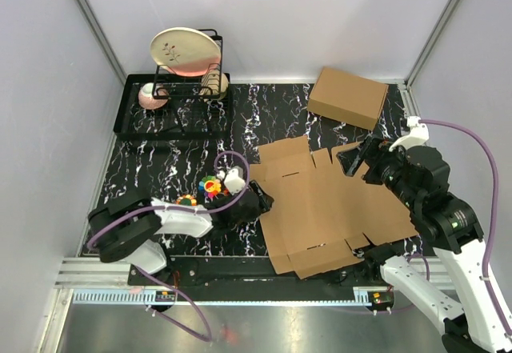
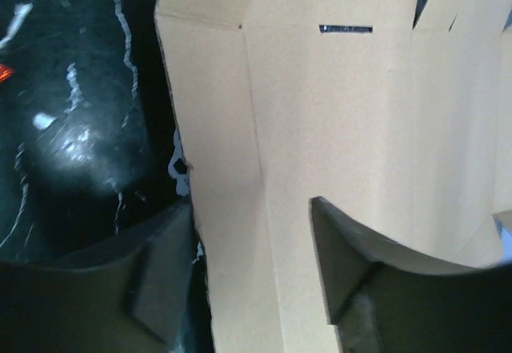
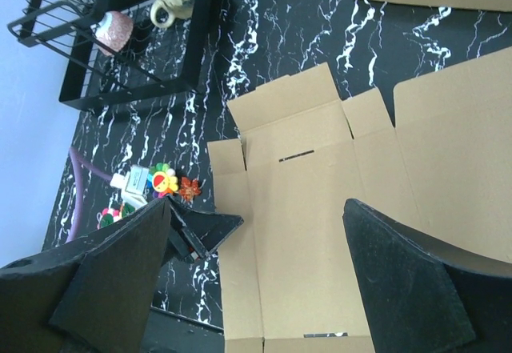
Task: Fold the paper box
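Observation:
The paper box [image 1: 328,209] lies unfolded as a flat brown sheet on the black marbled table, flaps and slots showing. My left gripper [image 1: 262,201] is low at the sheet's left edge. In the left wrist view the left gripper [image 2: 250,225] is open and straddles the left side strip [image 2: 224,169]: one finger [image 2: 160,281] over the table, the other [image 2: 360,289] over the cardboard. My right gripper [image 1: 358,161] hovers open above the sheet's back right. The right wrist view looks down between the right gripper's [image 3: 256,209] fingers onto the paper box [image 3: 312,209], with nothing held.
A made-up brown box [image 1: 348,97] sits at the back right. A black tray [image 1: 136,125] at the back left holds a dish rack [image 1: 192,81] with a plate [image 1: 186,51] and a pink cup [image 1: 152,95]. Small colourful toys [image 1: 210,186] lie beside the left arm.

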Controlling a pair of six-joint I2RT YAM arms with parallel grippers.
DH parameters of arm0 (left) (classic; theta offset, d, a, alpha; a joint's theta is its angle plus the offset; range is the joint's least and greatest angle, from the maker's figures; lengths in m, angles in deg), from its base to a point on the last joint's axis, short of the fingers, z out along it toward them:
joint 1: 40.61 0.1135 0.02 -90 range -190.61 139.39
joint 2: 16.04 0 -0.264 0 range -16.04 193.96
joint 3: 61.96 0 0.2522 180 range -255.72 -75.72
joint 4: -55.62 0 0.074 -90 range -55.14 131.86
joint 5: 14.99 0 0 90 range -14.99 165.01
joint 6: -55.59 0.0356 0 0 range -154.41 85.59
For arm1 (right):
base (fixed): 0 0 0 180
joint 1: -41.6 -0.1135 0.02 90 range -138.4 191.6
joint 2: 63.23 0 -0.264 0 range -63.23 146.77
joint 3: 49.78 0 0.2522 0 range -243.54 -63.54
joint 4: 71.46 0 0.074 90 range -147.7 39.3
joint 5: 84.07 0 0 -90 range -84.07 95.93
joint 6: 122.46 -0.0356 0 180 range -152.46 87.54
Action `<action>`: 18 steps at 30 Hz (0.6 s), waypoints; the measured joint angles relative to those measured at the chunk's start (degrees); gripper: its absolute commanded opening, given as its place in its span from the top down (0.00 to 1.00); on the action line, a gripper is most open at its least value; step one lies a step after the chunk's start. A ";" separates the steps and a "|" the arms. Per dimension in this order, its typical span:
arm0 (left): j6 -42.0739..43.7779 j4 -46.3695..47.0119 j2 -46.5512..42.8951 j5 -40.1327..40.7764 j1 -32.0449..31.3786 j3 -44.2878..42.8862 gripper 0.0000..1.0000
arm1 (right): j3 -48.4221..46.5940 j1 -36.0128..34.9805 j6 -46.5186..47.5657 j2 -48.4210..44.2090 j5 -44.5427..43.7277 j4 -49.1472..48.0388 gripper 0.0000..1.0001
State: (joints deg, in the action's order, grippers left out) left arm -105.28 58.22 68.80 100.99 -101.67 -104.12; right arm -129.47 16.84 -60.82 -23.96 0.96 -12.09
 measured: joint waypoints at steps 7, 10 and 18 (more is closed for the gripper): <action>6.21 10.34 6.27 -10.23 2.38 -0.26 0.94 | 4.02 0.00 0.02 -0.09 -0.09 -0.26 0.05; 10.40 11.50 5.62 -15.45 3.74 -1.38 1.00 | 4.20 0.00 0.09 -0.11 -0.22 -0.24 0.05; 28.22 -11.08 -10.62 -30.27 16.70 -19.04 1.00 | -1.79 0.00 1.86 0.17 -0.50 1.16 0.04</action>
State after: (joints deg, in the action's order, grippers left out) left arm -77.07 47.13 58.18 70.71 -84.97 -123.16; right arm -131.26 16.84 -58.96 -23.79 0.46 -10.93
